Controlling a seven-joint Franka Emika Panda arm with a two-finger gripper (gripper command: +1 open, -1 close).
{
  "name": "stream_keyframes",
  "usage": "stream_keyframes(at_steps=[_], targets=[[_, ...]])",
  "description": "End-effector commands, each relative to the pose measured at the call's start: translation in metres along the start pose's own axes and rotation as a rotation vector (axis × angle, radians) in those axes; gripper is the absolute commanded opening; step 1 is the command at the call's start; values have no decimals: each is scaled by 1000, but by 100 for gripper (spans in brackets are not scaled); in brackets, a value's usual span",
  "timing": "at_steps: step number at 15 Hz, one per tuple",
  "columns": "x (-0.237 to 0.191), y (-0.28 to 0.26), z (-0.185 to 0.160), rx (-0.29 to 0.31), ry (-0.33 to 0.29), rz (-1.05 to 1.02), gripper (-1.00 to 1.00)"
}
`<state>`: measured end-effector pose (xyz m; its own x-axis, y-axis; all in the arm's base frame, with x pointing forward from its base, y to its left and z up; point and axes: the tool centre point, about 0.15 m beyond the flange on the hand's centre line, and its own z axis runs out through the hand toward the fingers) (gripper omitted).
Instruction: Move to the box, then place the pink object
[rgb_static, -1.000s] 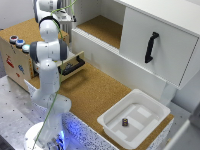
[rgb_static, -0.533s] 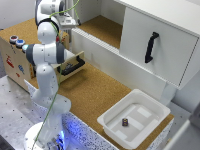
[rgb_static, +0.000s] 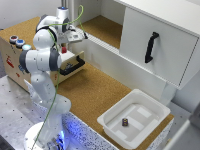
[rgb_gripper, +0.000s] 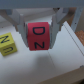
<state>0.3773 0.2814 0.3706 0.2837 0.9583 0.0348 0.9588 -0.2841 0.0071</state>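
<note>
claw (rgb_gripper: 39, 31): pinching the pink object (rgb_gripper: 38, 35) from both sides, a finger (rgb_gripper: 19, 24) pressed on each flank; in the exterior view it sits high, near 11 o'clock of the scene.
pink object: a cube-like block, matte, with dark letters on its face; held clear above the pale floor of the box (rgb_gripper: 60, 60).
box: a wooden open-topped drawer (rgb_static: 70, 62) with a dark handle, pulled out from the wood cabinet (rgb_static: 12, 57); inner floor looks smooth and light.
neighbour: a yellow lettered block (rgb_gripper: 6, 44) lies in the same box, at about 9 o'clock of the pink one, apart from it.
step in hand: my reading is that the arm is over the box and the placing is due. lower straight down, keep the block level, set it on bare floor away from the yellow block, and part the fingers only once it rests.
risk: a tilt or early release could make the block tumble onto its neighbour.
surface: cork-textured, brown, grainy (rgb_static: 95, 92).
farther out: a white plastic tray (rgb_static: 112, 127) at 5 o'clock holds a small dark item (rgb_static: 125, 122).
</note>
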Motion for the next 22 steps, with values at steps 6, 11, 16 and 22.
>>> stream_keyframes(at_steps=[6, 11, 16, 22], targets=[[30, 18, 59, -5, -80, -1, 100], [21, 14, 8, 0, -56, 62, 100], [9, 1, -59, -10, 35, 192, 100], [-28, 18, -96, -15, 124, 532, 100]])
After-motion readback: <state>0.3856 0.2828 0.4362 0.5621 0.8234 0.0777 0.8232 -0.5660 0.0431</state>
